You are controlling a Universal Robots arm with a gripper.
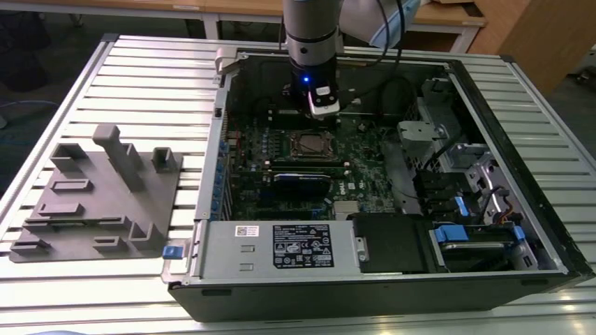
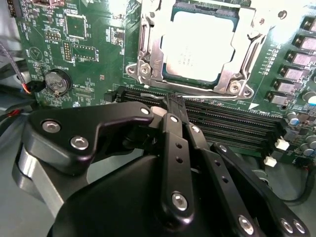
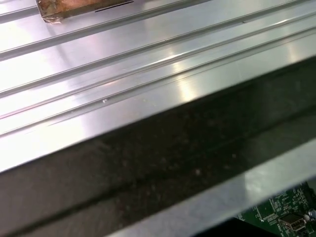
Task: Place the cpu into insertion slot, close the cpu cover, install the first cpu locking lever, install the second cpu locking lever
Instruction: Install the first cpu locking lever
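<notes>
- Silver chip (image 2: 200,47) sat in its socket (image 2: 148,64), frame (image 2: 237,74) over it.
- My tool (image 2: 173,106), fingers together and empty, hung just beside the socket's near edge.

Ribbed aluminium table surface (image 3: 148,54) with parallel grooves. A dark case wall (image 3: 163,168) crosses below it. Green motherboard (image 3: 284,212) corner beyond the wall's silver edge

cpu (image 2: 197,47): 1 | cpu cover (image 2: 148,54): 1 | motherboard (image 2: 89,54): 1 | coin cell (image 2: 58,82): 1
</notes>
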